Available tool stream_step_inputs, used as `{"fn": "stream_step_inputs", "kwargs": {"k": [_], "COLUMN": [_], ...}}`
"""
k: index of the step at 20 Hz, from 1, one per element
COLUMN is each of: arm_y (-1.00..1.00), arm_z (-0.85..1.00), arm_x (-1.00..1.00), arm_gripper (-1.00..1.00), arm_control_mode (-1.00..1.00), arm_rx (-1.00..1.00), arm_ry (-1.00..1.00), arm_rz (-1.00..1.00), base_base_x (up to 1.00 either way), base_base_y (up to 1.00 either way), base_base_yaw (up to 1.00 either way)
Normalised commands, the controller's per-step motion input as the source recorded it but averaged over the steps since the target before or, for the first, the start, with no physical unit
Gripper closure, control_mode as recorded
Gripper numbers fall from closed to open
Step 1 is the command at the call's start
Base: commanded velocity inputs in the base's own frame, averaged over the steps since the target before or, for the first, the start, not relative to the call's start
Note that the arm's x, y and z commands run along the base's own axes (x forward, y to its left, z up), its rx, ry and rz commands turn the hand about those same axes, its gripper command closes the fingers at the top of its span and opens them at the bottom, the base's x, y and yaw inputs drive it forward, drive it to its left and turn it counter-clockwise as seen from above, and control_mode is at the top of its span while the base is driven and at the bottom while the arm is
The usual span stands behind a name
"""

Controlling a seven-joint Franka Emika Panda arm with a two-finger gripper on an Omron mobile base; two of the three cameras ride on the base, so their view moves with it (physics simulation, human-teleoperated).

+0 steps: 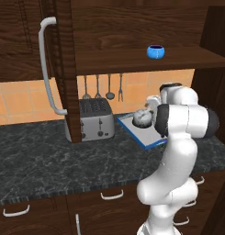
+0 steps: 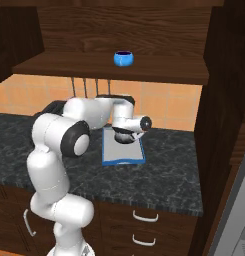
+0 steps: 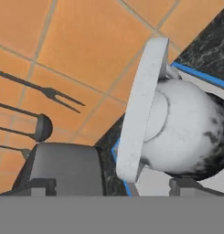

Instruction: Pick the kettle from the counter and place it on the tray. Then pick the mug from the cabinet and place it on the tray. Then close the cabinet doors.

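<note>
1. The gripper [image 3: 111,185] is standing spread wide, its fingers either side of the kettle's [image 3: 186,132] handle, pinching nothing.
2. The kettle is sitting on the tray [image 1: 143,137] on the counter [image 1: 40,156].
3. No writing is showing anywhere.
4. The mug [image 1: 155,51] is resting on the cabinet [image 1: 132,27] shelf.
5. Orange tiles [image 3: 86,41] are backing the counter, utensils [image 1: 102,87] hanging above a toaster [image 1: 96,119].

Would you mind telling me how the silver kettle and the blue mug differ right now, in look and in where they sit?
The squat round silver-grey metal kettle is dull metal; the small bright blue mug is vivid blue with a dark inside. The kettle sits on the blue-rimmed tray on the dark marbled counter; the mug sits higher, on the brown wooden cabinet shelf. The kettle looks larger than the mug. Both stand upright.
</note>
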Motion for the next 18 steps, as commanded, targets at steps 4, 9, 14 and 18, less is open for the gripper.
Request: {"fn": "stream_step_inputs", "kwargs": {"k": [4, 9, 14, 18], "arm_y": [0.0, 0.0, -0.01, 0.0], "arm_z": [0.85, 0.73, 0.65, 0.48], "arm_x": [-0.56, -0.74, -0.84, -0.71], "arm_gripper": [-1.0, -1.0, -1.0, -1.0], "arm_control_mode": [-1.0, -1.0, -1.0, -1.0], "arm_rx": [0.0, -0.03, -0.07, -0.04], "arm_ry": [-0.25, -0.11, 0.0, 0.0], "arm_rz": [-0.02, -0.01, -0.11, -0.18], "base_base_x": [0.0, 0.0, 0.0, 0.0], "base_base_y": [0.0, 0.0, 0.0, 0.0], "base_base_yaw": [0.0, 0.0, 0.0, 0.0]}}
